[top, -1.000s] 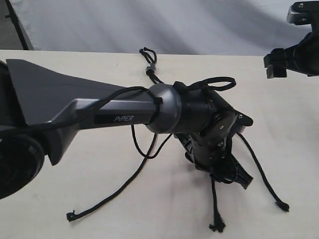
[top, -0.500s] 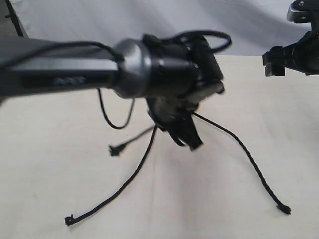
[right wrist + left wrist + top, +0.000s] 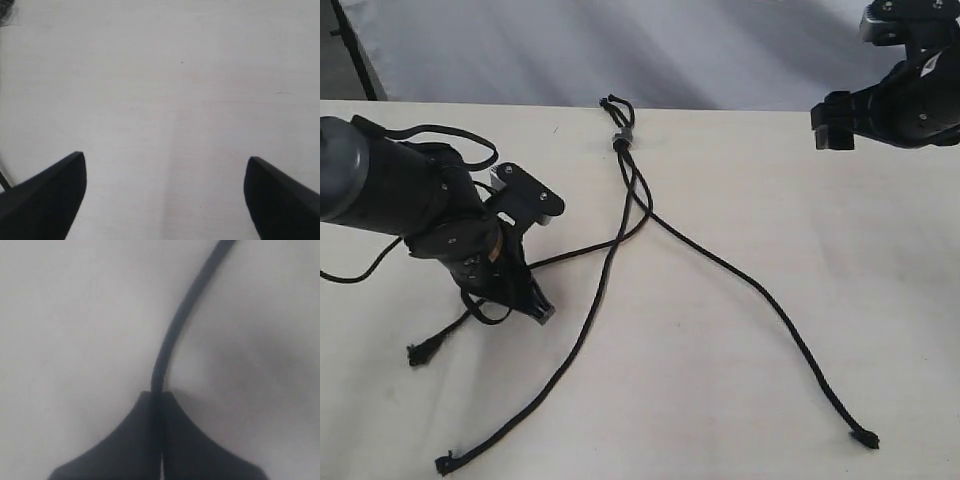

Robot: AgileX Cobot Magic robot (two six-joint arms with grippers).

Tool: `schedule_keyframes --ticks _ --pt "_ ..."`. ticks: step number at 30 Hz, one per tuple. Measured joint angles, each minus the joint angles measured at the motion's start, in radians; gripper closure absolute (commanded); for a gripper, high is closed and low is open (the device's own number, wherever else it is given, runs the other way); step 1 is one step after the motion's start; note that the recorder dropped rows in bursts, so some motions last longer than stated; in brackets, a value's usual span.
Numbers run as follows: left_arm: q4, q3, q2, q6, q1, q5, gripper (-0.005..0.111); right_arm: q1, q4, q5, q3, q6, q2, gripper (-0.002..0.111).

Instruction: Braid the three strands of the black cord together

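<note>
**A:** What's hard to see?
**B:** The left wrist view is blurred. The left end effector [image 3: 157, 396] is pinched shut on one strand [image 3: 170, 335], which leads ahead from its tips. The right arm [image 3: 910, 100] is cut off at the frame edge.
**A:** Room?
**B:** The right end effector [image 3: 165, 165] gapes empty over bare desk [image 3: 175, 75], with the black cord [image 3: 620, 140] well apart from it.

My left hand [image 3: 534, 305] covers the stretch of strand [image 3: 168, 340] it pinches. Close up, both are blurred, and the strand runs out of frame. Behind my right hand [image 3: 828, 122], the arm is cut off.
</note>
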Motion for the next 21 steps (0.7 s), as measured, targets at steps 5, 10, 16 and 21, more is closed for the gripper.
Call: schedule_keyframes --ticks 5,10,16,21 --pt "-0.240 0.004 -0.002 0.080 -0.141 -0.009 0.105 0.042 0.002 -0.014 0.002 -0.009 0.014 0.028" --pt "-0.377 0.003 -0.005 0.203 -0.362 -0.043 0.105 0.047 0.002 -0.021 0.002 -0.013 0.014 0.028" --pt "-0.345 -0.042 -0.040 0.187 -0.443 -0.019 0.105 0.047 0.002 -0.021 0.002 -0.017 0.014 0.028" --pt "-0.261 -0.048 -0.167 0.099 -0.374 0.083 0.105 0.047 0.002 -0.021 0.002 -0.017 0.014 0.028"
